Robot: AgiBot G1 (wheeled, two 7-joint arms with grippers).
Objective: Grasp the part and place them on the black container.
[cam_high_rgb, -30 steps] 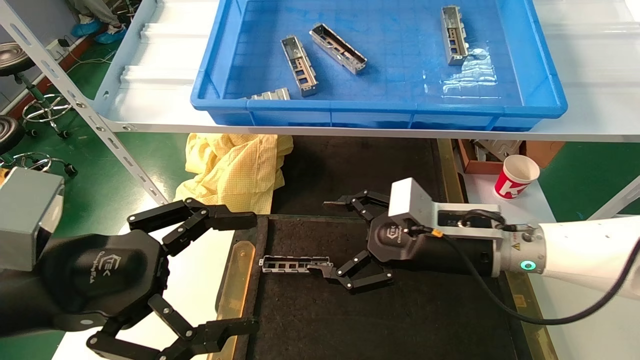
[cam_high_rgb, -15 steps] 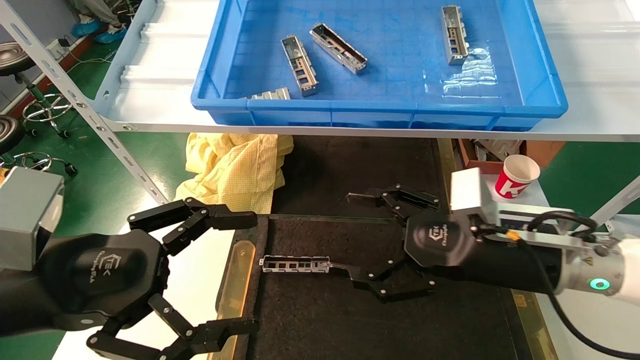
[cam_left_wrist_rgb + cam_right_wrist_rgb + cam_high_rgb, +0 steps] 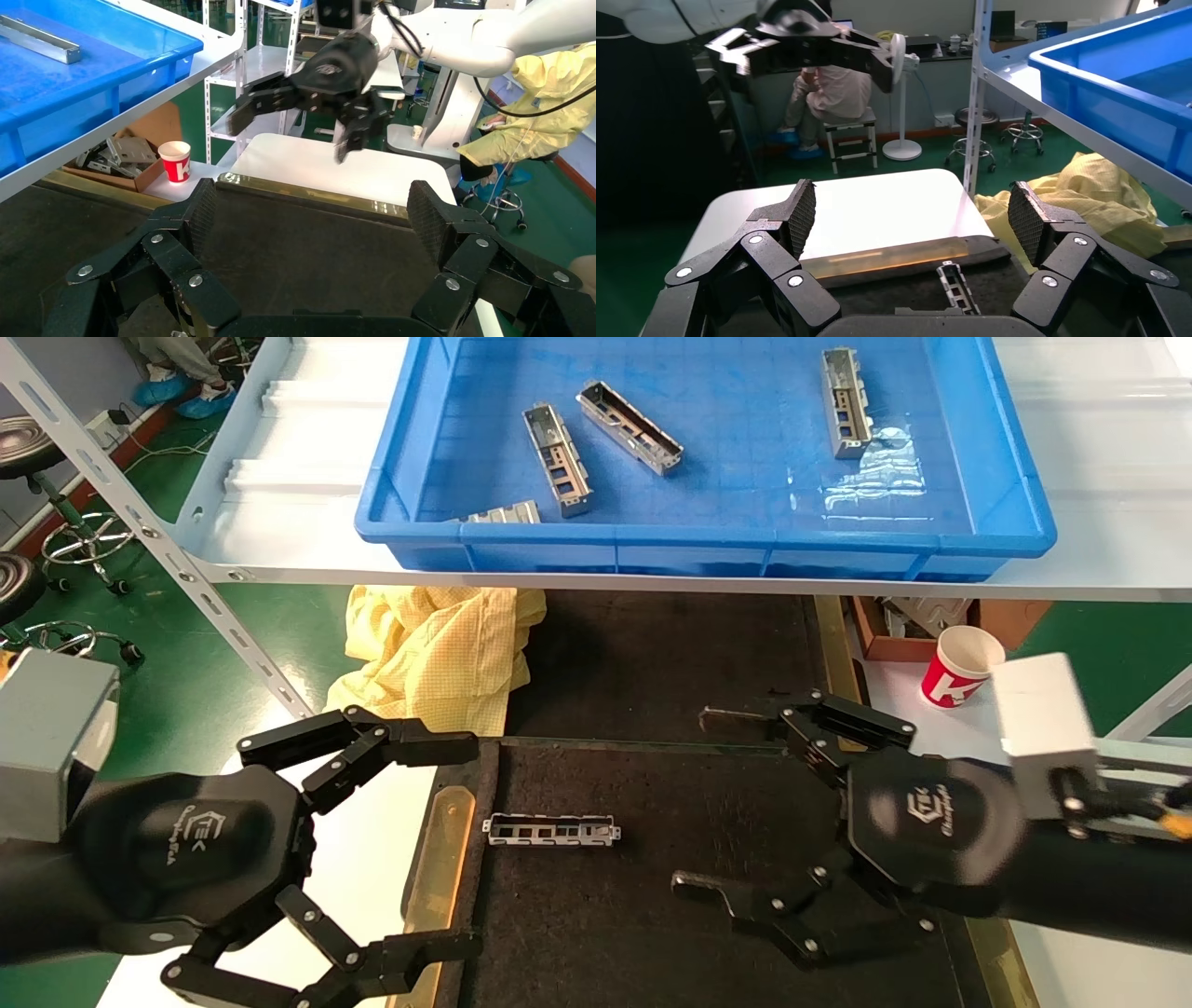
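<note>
The right hand [image 3: 703,798], fingers spread apart, has drawn back rightward from the part [image 3: 551,829], which lies alone on the black container's [image 3: 652,933] left side. The left hand [image 3: 456,845] stays open at left.

part [image 3: 551,829]: silver-grey | black container [image 3: 652,933]: black, brass strips | bin [image 3: 708,537]: blue | cloth [image 3: 438,649]: yellow checked

Left gripper [image 3: 447,840], right gripper [image 3: 694,798] agape

Bare felt of the black container [image 3: 652,933] surrounds the part [image 3: 551,829]; the shelf [image 3: 279,561] overhangs its far end.
</note>
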